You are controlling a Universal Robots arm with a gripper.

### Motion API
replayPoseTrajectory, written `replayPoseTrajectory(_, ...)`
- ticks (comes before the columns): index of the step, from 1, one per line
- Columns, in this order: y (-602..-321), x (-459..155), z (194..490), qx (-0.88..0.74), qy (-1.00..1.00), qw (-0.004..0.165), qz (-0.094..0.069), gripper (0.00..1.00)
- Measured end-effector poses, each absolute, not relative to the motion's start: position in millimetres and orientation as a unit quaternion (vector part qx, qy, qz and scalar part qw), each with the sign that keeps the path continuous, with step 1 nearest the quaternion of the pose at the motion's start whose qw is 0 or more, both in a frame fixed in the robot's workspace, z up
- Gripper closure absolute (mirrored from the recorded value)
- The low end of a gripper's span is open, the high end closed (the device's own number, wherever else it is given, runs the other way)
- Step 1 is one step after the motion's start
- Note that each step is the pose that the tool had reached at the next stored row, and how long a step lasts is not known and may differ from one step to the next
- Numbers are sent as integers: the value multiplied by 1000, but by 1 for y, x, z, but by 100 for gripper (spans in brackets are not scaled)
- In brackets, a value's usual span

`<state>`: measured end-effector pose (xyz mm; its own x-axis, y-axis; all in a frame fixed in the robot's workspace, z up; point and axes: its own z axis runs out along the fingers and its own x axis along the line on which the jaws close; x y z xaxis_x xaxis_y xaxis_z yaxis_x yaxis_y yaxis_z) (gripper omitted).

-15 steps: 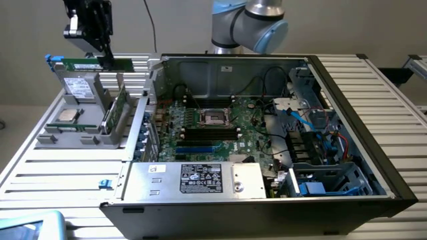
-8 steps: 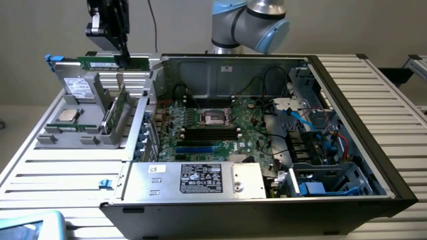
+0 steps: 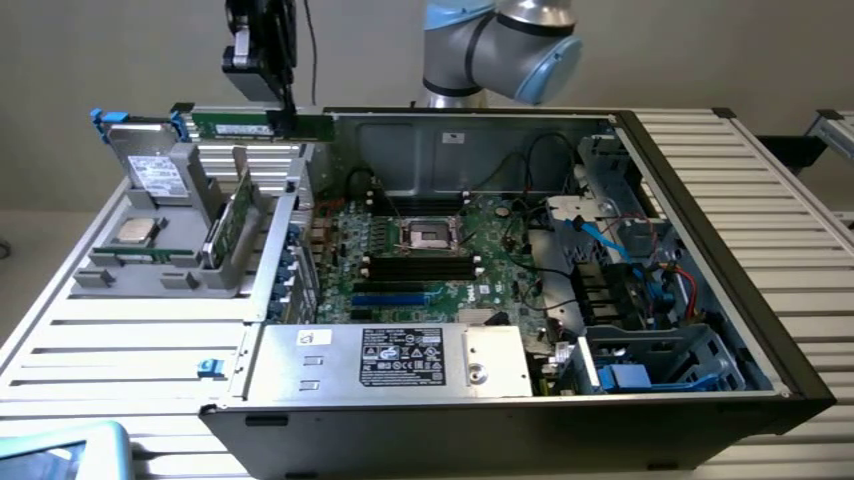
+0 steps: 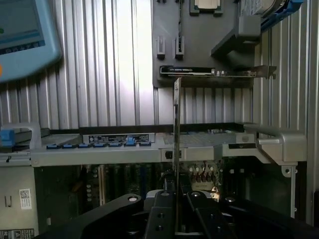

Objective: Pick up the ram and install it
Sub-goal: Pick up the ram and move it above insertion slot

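Observation:
The ram (image 3: 247, 125) is a long green stick that hangs level in the air. It is above the back left corner of the open computer case (image 3: 721, 250), behind the grey holder (image 3: 174, 270). My gripper (image 3: 284, 112) comes down from above and is shut on its top edge, near the end toward the case. The wrist view shows the ram (image 4: 177, 129) edge-on as a thin line running out from between my dark fingers (image 4: 162, 214). The black memory slots (image 3: 420, 266) lie on the motherboard above and below the CPU socket (image 3: 430, 233), well apart from the ram.
The grey holder carries a drive (image 3: 150, 165), a CPU chip (image 3: 138, 231) and a green card with a bracket (image 3: 238, 222). The power supply (image 3: 400, 358) fills the case's near side, with cables and drive cages (image 3: 641, 280) on the exterior view's right. A blue tablet (image 3: 60, 452) lies at the near left.

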<state>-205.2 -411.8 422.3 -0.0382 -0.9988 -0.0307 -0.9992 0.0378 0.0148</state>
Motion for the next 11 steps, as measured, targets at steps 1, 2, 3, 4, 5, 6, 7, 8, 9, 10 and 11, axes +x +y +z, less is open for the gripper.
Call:
replayPoseTrajectory(1, -412, -201, 422, -693, 720, 6, 16, 85)
replayPoseTrajectory(2, -412, -196, 422, -693, 720, 5, 17, 85)
replayPoseTrajectory(3, -412, -192, 422, -693, 720, 5, 17, 85)
replayPoseTrajectory(4, -412, -187, 422, -693, 720, 5, 17, 85)
replayPoseTrajectory(5, -412, -182, 422, -693, 720, 5, 17, 85)
replayPoseTrajectory(6, -412, -178, 422, -693, 720, 5, 17, 85)
replayPoseTrajectory(7, -412, -173, 422, -693, 720, 5, 17, 85)
replayPoseTrajectory(8, -412, -169, 422, -693, 720, 5, 17, 85)
replayPoseTrajectory(9, -412, -164, 422, -693, 720, 5, 17, 85)
replayPoseTrajectory(10, -412, -160, 422, -693, 720, 5, 17, 85)
replayPoseTrajectory(11, -412, -155, 422, -693, 720, 5, 17, 85)
